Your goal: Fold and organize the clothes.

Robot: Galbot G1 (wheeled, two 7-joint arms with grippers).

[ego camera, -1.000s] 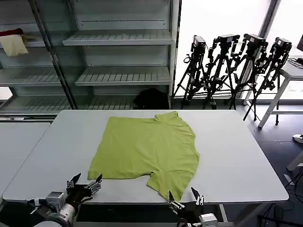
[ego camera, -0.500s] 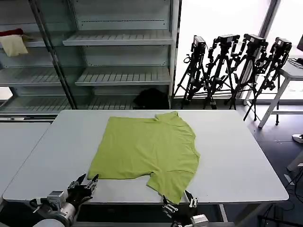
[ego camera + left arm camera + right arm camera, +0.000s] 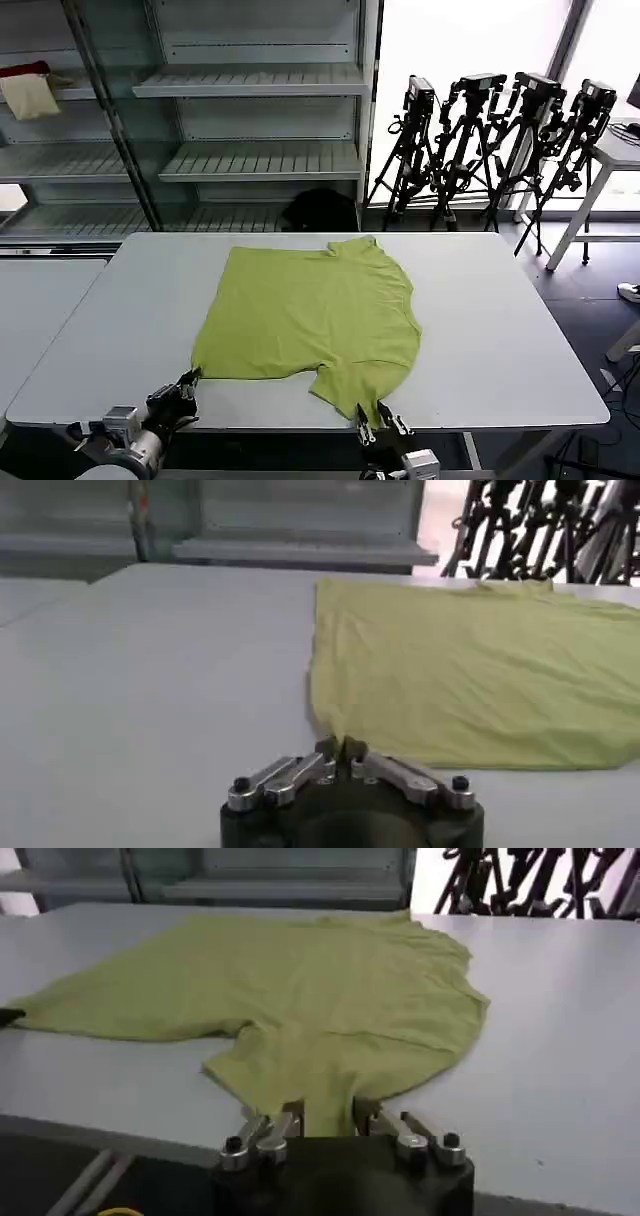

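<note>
The lime-green T-shirt (image 3: 313,325) lies spread flat at the centre of the white worktop (image 3: 500,340), collar toward 3 o'clock and one sleeve reaching toward the near edge at 6 o'clock. The left pincer (image 3: 186,388) sits at the worktop's near edge, at about 7 o'clock from the shirt's centre, at the garment's near left corner. In the left wrist view the left pincer (image 3: 340,748) has its fingers brought together, tips meeting right at that corner of the T-shirt (image 3: 480,670); whether fabric is caught between them cannot be told. The right pincer (image 3: 377,424) sits at the near edge at 6 o'clock, at the tip of the sleeve. In the right wrist view the right pincer (image 3: 327,1116) has its fingers apart, with the sleeve hem of the T-shirt (image 3: 300,1008) lying in the gap between them.
</note>
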